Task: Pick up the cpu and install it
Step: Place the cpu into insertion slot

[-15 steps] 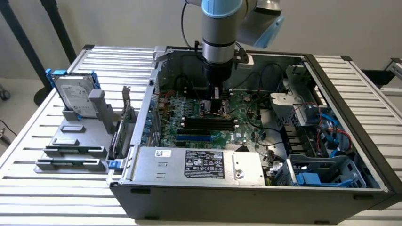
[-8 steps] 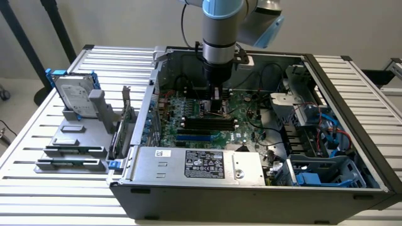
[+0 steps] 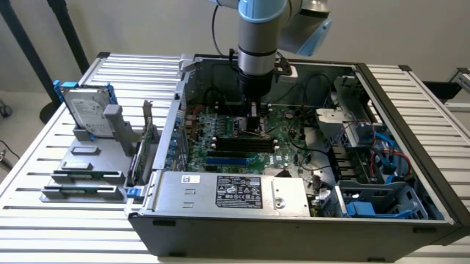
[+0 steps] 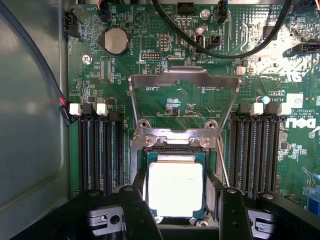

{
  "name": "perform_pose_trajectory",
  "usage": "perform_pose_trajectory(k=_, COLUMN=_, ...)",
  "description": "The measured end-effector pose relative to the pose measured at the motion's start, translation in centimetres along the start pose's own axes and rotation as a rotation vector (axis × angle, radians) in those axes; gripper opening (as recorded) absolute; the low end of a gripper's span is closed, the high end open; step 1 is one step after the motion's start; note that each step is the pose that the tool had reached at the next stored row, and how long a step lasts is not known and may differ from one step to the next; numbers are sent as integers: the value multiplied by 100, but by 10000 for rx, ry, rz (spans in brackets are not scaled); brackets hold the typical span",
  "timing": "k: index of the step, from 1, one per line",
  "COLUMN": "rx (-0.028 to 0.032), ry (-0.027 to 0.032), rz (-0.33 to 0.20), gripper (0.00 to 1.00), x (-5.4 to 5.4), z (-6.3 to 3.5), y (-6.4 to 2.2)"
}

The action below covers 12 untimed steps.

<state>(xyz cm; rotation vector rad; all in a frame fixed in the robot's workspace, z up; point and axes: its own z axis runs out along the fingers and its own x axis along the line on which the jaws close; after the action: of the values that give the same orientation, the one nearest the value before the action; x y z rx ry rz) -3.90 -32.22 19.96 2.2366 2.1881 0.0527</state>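
Bright even light; glare on the cpu [image 4: 176,188]

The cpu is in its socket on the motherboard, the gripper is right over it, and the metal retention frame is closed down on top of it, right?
Not quite: the metal retention frame is swung open, clear of the cpu, whose top is bare, as the wrist view shows. The cpu is in its socket with the gripper right over it.

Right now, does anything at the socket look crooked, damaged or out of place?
Nothing stands out. The cpu lies flat and square in the socket, the metal frame is swung up off it, and the jaws stand open, one on each side of the cpu.
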Motion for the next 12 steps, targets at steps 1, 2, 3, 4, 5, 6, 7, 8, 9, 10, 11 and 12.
perform_pose_trajectory(k=1, rx=5, ry=0, rz=2, gripper=55, x=-1, z=1, y=0)
perform_pose_trajectory(k=2, rx=10, ry=1, rz=5, gripper=55, x=-3, z=3, y=1)
perform_pose_trajectory(k=3, rx=14, ry=2, rz=8, gripper=55, x=-4, z=5, y=2)
perform_pose_trajectory(k=4, rx=17, ry=2, rz=11, gripper=55, x=-6, z=6, y=2)
perform_pose_trajectory(k=5, rx=20, ry=2, rz=13, gripper=55, x=-7, z=7, y=2)
perform_pose_trajectory(k=6, rx=23, ry=0, rz=15, gripper=55, x=-9, z=7, y=3)
perform_pose_trajectory(k=7, rx=24, ry=1, rz=15, gripper=55, x=-10, z=8, y=4)
perform_pose_trajectory(k=8, rx=25, ry=2, rz=16, gripper=55, x=-13, z=8, y=5)
perform_pose_trajectory(k=9, rx=25, ry=5, rz=17, gripper=55, x=-14, z=9, y=6)
perform_pose_trajectory(k=10, rx=26, ry=9, rz=17, gripper=55, x=-16, z=10, y=7)
perform_pose_trajectory(k=11, rx=27, ry=13, rz=18, gripper=55, x=-18, z=10, y=8)
perform_pose_trajectory(k=12, rx=27, ry=19, rz=19, gripper=55, x=-21, z=11, y=9)
